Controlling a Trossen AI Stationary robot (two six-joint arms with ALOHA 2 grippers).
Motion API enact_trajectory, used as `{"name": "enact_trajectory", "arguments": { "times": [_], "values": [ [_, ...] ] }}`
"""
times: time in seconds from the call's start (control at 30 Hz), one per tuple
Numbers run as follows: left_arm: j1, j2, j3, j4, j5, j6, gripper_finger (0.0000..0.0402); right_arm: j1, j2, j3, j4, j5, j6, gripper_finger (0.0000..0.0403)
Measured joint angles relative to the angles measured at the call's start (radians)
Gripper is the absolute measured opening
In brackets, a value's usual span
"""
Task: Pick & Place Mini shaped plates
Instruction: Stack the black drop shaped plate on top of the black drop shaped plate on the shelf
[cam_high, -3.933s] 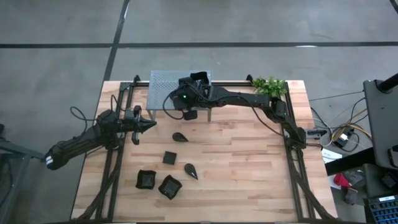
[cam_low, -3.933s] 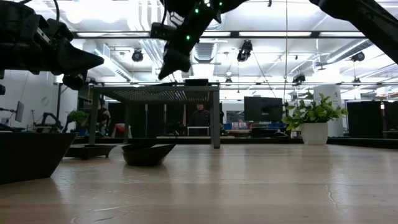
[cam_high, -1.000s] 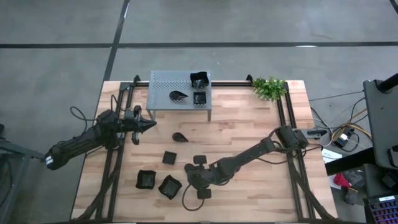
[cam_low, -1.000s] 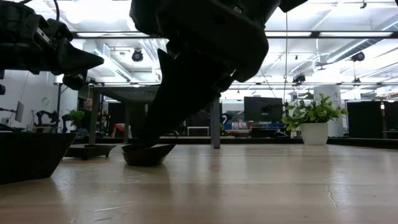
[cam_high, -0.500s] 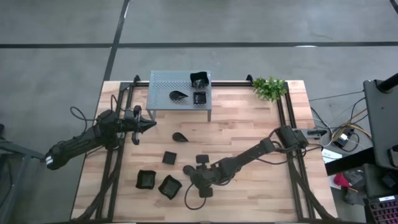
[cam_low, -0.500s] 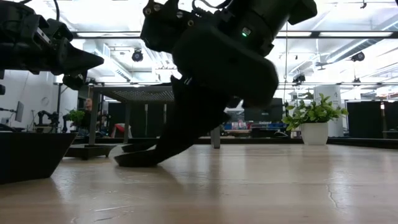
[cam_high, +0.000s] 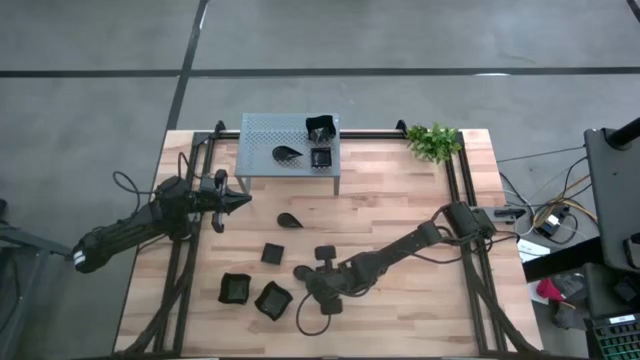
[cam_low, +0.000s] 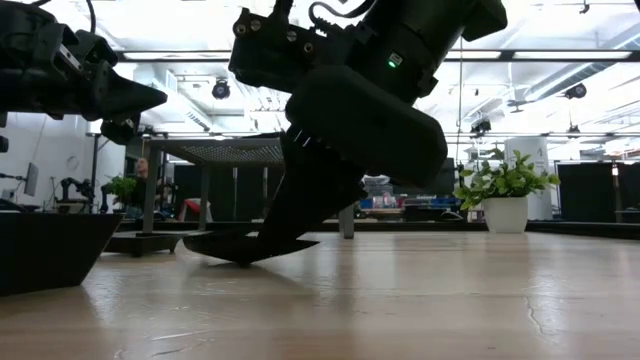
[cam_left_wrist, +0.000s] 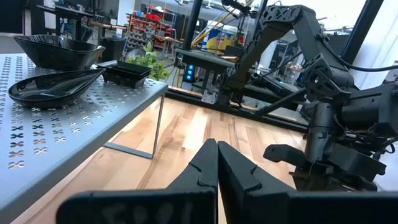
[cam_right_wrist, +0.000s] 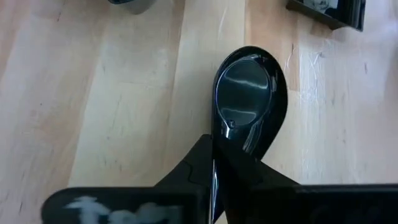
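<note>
Black teardrop plate (cam_right_wrist: 250, 99) pinched at rim by right gripper (cam_right_wrist: 216, 163); bare wood around.

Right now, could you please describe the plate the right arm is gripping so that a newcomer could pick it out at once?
Start at the grey perforated shelf at the table's far edge and come toward the near edge, to the right gripper. Its jaws are shut on the narrow end of a glossy black teardrop plate. Unlike the square plate and two wavy-rimmed plates nearby, it is tilted up off the wood.

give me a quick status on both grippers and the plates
Right gripper shut on teardrop plate, low over the table. Left gripper shut, idle. Nothing blocking.
</note>
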Motion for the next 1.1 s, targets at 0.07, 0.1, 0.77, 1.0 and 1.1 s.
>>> {"name": "enact_trajectory", "arguments": {
  "times": [0.07, 0.1, 0.77, 1.0, 1.1],
  "values": [
    [0.0, 0.0, 0.0, 0.0, 0.0, 0.0, 0.0003, -0.001, 0.0, 0.005, -0.012, 0.0, -0.007, 0.001],
    [0.0, 0.0, 0.0, 0.0, 0.0, 0.0, 0.0003, -0.002, 0.0, 0.007, -0.016, 0.0, -0.015, 0.001],
    [0.0, 0.0, 0.0, 0.0, 0.0, 0.0, 0.0003, -0.103, -0.114, 0.169, -0.187, 0.365, -0.584, 0.0008],
    [0.0, 0.0, 0.0, 0.0, 0.0, 0.0, 0.0003, -0.241, -0.133, 0.265, -0.19, 0.367, -0.757, 0.0008],
    [0.0, 0.0, 0.0, 0.0, 0.0, 0.0, 0.0003, -0.306, -0.127, 0.322, -0.188, 0.366, -0.84, 0.0008]
  ]
}}
